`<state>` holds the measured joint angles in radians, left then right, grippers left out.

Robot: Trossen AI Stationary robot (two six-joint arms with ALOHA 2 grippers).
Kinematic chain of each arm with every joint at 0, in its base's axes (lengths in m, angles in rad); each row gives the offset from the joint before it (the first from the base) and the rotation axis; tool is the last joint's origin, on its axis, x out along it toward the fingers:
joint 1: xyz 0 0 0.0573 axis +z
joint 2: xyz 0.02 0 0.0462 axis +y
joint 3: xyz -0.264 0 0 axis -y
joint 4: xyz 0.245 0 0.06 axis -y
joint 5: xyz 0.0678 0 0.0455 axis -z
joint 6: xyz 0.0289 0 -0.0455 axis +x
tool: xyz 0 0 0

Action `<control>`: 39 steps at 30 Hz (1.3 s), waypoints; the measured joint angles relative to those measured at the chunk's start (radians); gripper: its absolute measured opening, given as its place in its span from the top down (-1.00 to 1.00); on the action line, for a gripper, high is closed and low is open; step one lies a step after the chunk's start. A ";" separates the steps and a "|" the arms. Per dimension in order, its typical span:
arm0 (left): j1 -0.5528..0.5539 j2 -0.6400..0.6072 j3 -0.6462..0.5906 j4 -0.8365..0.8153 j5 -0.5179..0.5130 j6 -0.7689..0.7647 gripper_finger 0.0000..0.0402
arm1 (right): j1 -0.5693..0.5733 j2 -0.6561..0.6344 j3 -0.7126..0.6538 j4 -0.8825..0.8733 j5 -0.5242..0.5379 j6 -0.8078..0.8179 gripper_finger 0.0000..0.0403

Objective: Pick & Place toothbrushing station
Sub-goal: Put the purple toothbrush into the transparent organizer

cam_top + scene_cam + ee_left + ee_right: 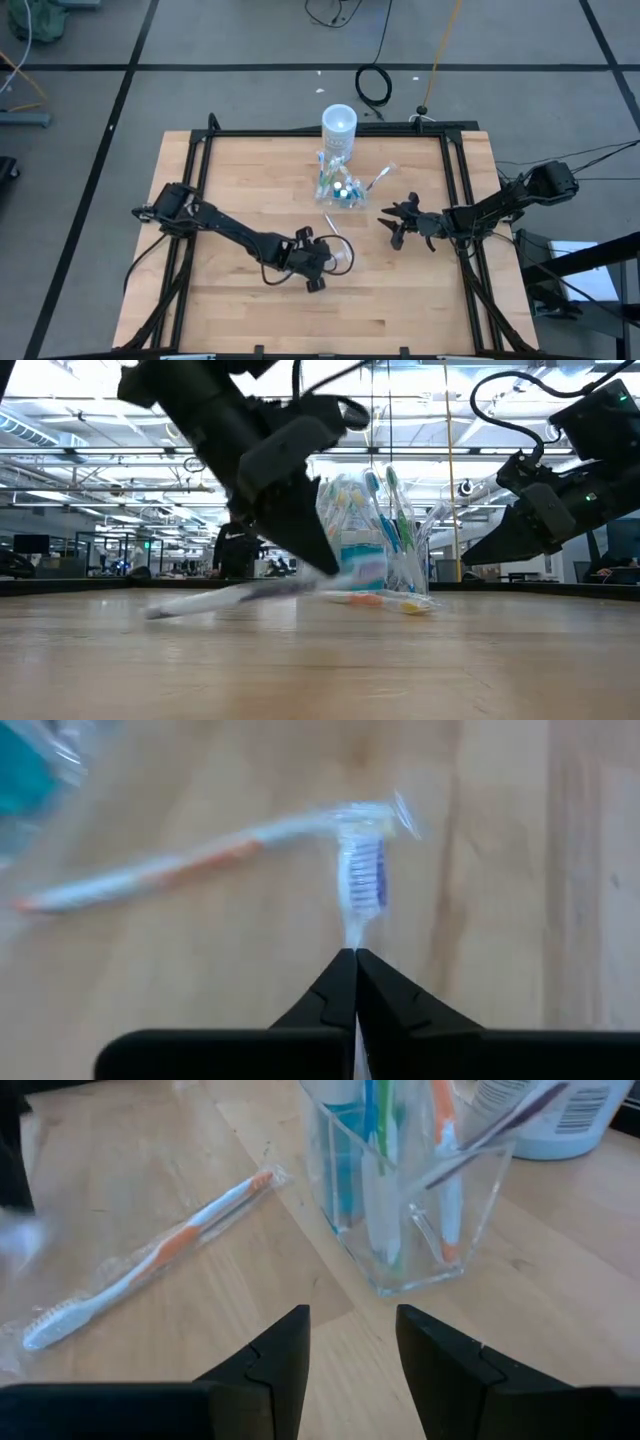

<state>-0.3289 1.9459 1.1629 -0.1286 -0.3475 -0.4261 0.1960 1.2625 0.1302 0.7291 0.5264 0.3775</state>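
Observation:
The clear container (pixel 338 187) stands upright on the table's far middle, holding several blue, green, orange and white toothbrushes; it also shows in the right wrist view (pixel 420 1200). My left gripper (pixel 318 268) is near of it, shut on a wrapped toothbrush (pixel 364 875) with blue bristles. A second wrapped white-and-orange toothbrush (pixel 150 1260) lies flat on the table between that gripper and the container. My right gripper (pixel 352 1345) is open and empty, a short way to the container's right and near side, pointing toward it. My left gripper pinches the toothbrush at the thin end (pixel 352 938) just beside its bristle head, between its two shut fingertips. In the low view the fingers slant down, and the brush (pixel 220 595) slopes down from them with its far end (pixel 152 612) on the table.
A taller opaque white cylinder (pixel 338 124) stands just beyond the container at the table's far edge. A black frame (pixel 200 140) runs along the table's edges. Bare wood lies across the table's near half and left part.

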 joint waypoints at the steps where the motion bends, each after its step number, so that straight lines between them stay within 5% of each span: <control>1: -0.001 -0.010 0.000 -0.001 -0.026 -0.002 0.96 | -0.003 0.000 -0.002 0.000 0.000 0.000 0.30; 11: -0.007 -0.134 0.000 -0.004 -0.200 0.020 0.96 | -0.042 0.000 -0.006 -0.008 0.000 0.000 0.30; 22: 0.079 -0.266 0.001 0.088 -0.567 0.094 0.98 | -0.049 0.000 -0.006 -0.009 0.001 -0.005 0.30; 30: 0.215 -0.263 0.002 0.321 -0.545 0.285 0.98 | -0.050 0.000 -0.006 0.000 0.000 -0.026 0.30; 39: 0.315 -0.246 0.002 0.373 -0.536 0.290 0.98 | -0.051 0.000 -0.006 0.000 0.001 -0.032 0.30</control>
<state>-0.0138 1.7002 1.1652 0.2446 -0.8837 -0.1364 0.1452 1.2625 0.1246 0.7289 0.5270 0.3456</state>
